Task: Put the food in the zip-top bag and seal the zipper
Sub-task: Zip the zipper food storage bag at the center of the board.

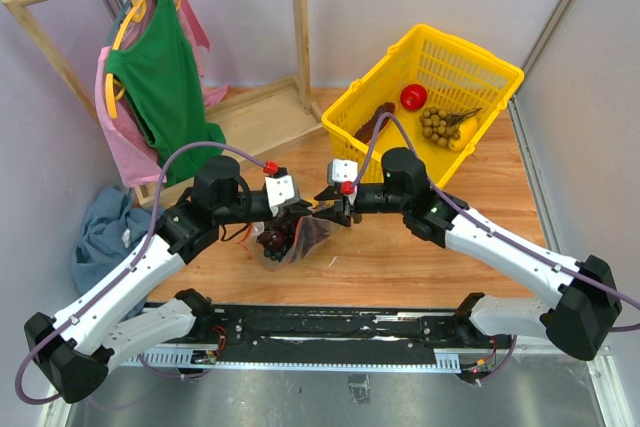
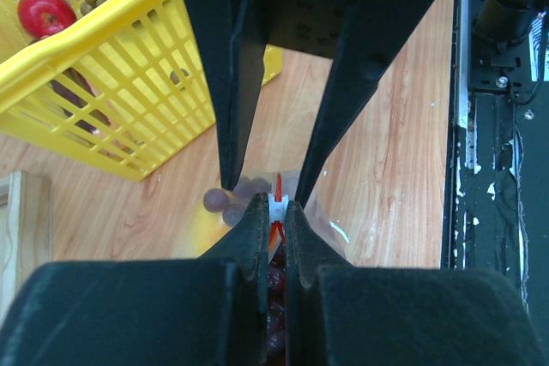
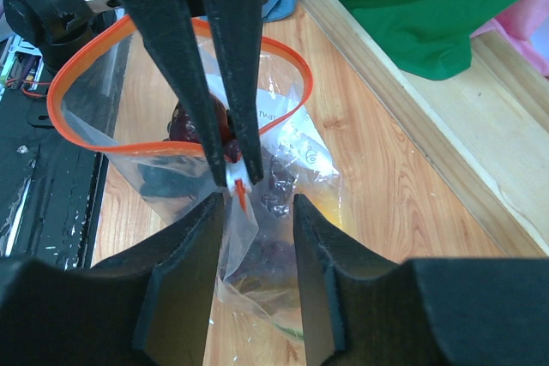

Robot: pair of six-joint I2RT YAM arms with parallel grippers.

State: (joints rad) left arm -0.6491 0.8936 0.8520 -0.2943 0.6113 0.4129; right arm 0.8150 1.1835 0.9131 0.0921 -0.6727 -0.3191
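The clear zip-top bag [image 1: 285, 245] hangs between my two grippers over the wooden table. Its mouth stands open as a loop of the red-orange zipper [image 3: 81, 139]. My left gripper [image 2: 276, 203] is shut on the white slider and the strip at one end of the mouth. It also shows in the top view [image 1: 305, 212]. My right gripper [image 3: 257, 203] is open, with its fingers on either side of the bag's corner just below that pinch. It sits right of the bag in the top view [image 1: 338, 209]. Purple grapes [image 2: 219, 201] and a yellow shape [image 3: 330, 209] show through the plastic.
A yellow basket [image 1: 455, 42] stands at the back right, holding a red round fruit [image 1: 413, 97] and a brownish bunch [image 1: 437, 124]. A wooden rack with a green garment [image 1: 160, 87] stands at the back left. A blue cloth [image 1: 100, 232] lies at the left.
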